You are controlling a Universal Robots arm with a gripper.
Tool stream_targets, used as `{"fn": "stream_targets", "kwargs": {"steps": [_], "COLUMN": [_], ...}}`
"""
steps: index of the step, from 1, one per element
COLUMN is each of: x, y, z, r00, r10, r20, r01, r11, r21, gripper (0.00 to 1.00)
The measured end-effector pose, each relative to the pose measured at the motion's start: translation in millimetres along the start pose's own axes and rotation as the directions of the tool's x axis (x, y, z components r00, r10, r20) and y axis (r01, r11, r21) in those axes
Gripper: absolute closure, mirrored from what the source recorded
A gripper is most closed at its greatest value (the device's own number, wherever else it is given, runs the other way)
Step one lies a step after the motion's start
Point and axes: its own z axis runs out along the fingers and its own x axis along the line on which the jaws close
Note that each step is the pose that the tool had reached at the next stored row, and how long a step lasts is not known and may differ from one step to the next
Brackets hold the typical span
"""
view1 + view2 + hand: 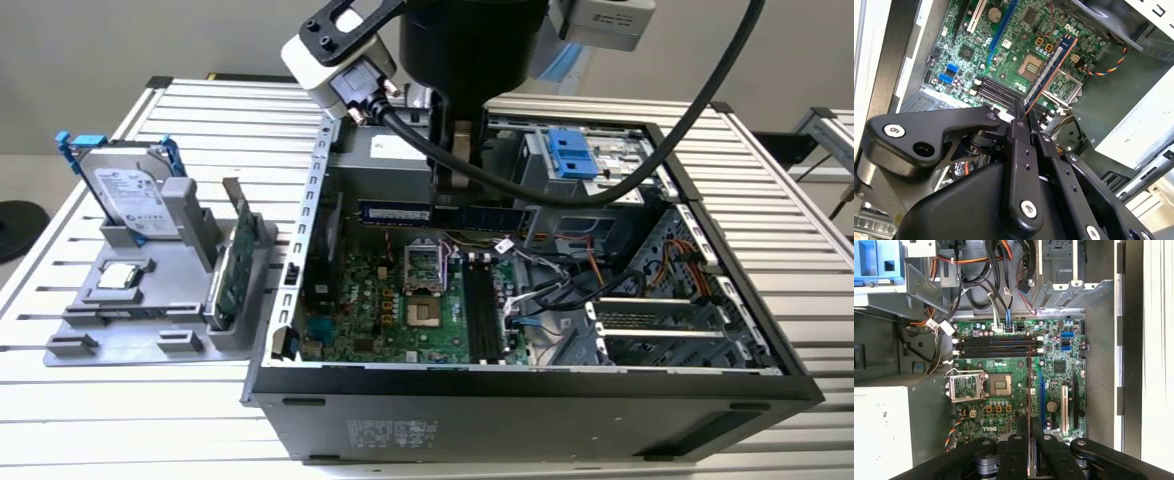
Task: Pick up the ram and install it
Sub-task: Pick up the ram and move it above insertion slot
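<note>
My pincer hung inside the open computer case, in the upper middle of the exterior view, with its black fingers pinched tight on the middle of the ram. The stick jutted out to both sides of my fingertips, raised above the green motherboard and not yet seated. In the first wrist view it showed edge-on as a thin line, reaching toward the row of black memory slots and lying crosswise to them, just beside the CPU socket. In the exterior view the ram ran level across the frame near the case's far wall, a bundle of cables below it toward the exterior view's right. Outside the case, on the exterior view's left, a grey holder stood on the slatted tabletop, carrying a hard drive with blue rails, upright, and a green expansion card on edge beside it.
</note>
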Motion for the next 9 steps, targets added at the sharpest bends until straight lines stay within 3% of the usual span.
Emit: {"fn": "stream_targets", "kwargs": {"steps": [9], "x": [3.9], "y": [-0.1], "z": [1.8], "r00": [1.0], "r10": [0.0], "r20": [0.0], "r01": [0.0], "r11": [1.0], "r21": [0.0], "gripper": [1.0]}}
